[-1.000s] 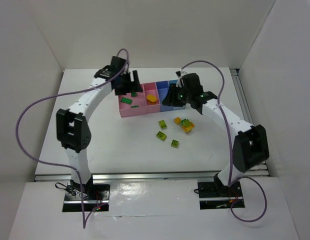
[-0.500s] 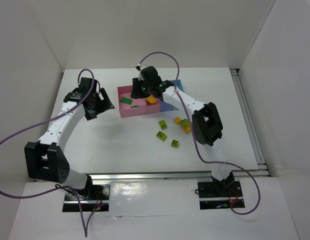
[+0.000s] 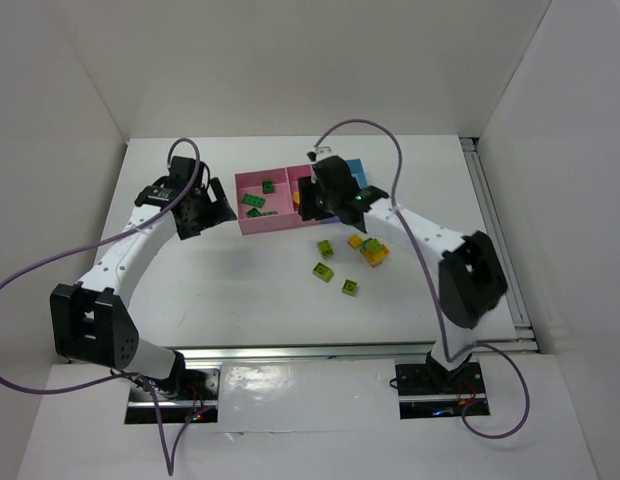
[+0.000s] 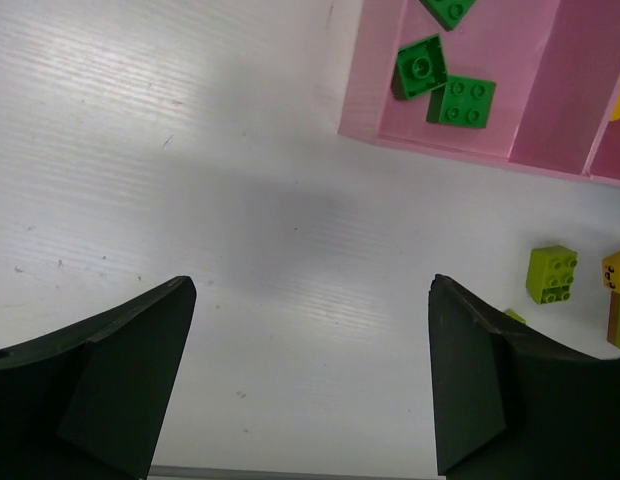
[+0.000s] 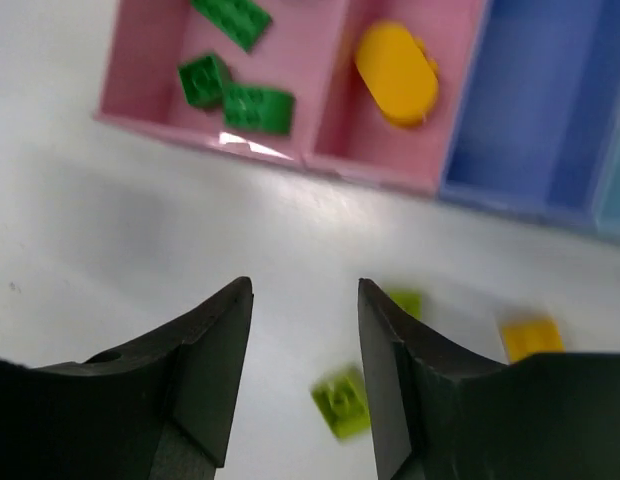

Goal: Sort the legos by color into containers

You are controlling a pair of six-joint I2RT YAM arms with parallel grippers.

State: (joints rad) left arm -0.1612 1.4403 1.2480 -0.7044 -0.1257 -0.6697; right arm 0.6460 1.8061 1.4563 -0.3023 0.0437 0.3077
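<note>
White bench (image 3: 240, 290) between white walls carries the containers (image 3: 260, 226), a joined row of pink and blue bins. Several dark green legos (image 4: 445, 85) lie in the end pink bin, and an orange-yellow piece (image 5: 395, 72) lies in the bin at their 3 o'clock. Loose lime bricks (image 3: 324, 248) and an orange-yellow stack (image 3: 373, 250) sit on the bench at the row's 6 o'clock. At the row's 9 o'clock the left tool (image 4: 310, 290) gapes wide, empty. Over the row's near wall the right tool (image 5: 303, 295) hovers, jaws narrowly parted, holding nothing.
</note>
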